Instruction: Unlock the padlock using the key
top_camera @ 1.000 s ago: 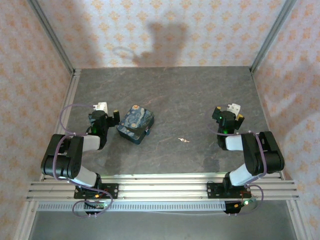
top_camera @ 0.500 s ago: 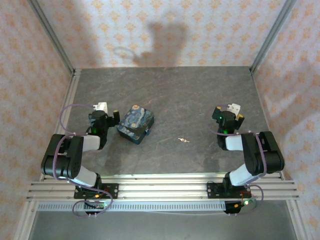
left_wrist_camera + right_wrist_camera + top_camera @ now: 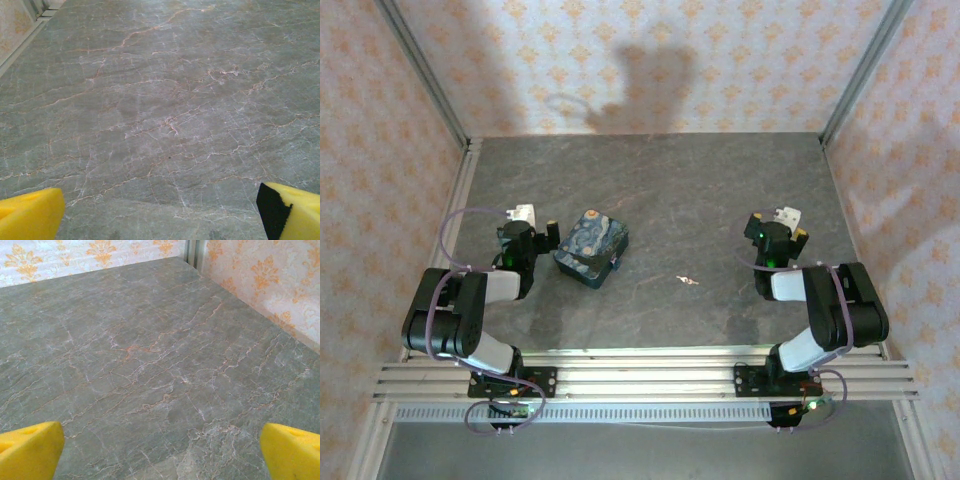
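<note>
A blue swirl-painted tin (image 3: 591, 246) sits just to the right of the left gripper (image 3: 538, 221), on a dark grey veined surface (image 3: 710, 185); pale walls (image 3: 740, 60) with orange motifs rise well beyond it

Bare tabletop (image 3: 720, 180) runs clear to the far edge. A blue tin (image 3: 591, 247) stands left of centre, just beside the left gripper (image 3: 530, 226); patterned walls (image 3: 650, 60) close three sides.

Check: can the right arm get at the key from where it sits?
Probably yes. The key lies by itself left of the open right hand, slightly nearer the bases, with nothing between them.
</note>
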Available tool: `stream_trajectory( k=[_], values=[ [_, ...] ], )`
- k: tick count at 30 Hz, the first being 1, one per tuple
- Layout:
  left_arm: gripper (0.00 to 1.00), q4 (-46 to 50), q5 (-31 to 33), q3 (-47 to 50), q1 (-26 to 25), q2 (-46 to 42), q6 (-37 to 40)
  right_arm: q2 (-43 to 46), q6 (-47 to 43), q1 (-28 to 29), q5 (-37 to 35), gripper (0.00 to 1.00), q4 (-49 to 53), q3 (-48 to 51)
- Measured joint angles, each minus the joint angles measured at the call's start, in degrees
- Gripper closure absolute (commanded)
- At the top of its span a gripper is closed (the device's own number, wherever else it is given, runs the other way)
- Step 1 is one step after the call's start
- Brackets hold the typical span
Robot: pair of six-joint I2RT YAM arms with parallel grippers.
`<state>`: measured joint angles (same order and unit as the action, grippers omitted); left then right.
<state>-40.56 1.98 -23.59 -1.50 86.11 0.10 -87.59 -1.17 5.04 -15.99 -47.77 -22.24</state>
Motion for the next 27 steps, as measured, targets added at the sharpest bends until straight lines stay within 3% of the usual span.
stream_trajectory(
  k=[8, 14, 17, 21, 24, 27],
  values=[
    [0.00, 1.0, 0.1, -0.5, 0.0, -0.1, 0.0, 0.0, -0.2, 0.0, 0.9, 0.00, 0.0, 0.0],
    [0.00, 14.2, 3.6, -8.6, 0.0, -4.5, -2.3, 3.2, -1.6, 0.0, 5.1, 0.01, 6.9, -1.5],
    [0.00, 23.0, 7.3, -12.8, 0.0, -8.4, -6.8, 6.3, -1.1, 0.0, 6.9, 0.00, 18.5, -8.5],
    [0.00, 43.8, 15.3, -22.8, 0.0, -11.7, -18.1, 6.1, 3.1, 0.1, 9.0, 0.03, 34.4, -24.1],
    [0.03, 55.5, 15.9, -28.9, 0.0, -14.6, -24.0, 3.3, 6.2, 1.7, 10.1, 0.03, 42.9, -34.0],
    [0.08, 63.1, 12.6, -29.9, 0.0, -19.0, -28.2, -1.2, 8.0, 6.5, 10.3, 0.03, 49.9, -41.2]
  ],
)
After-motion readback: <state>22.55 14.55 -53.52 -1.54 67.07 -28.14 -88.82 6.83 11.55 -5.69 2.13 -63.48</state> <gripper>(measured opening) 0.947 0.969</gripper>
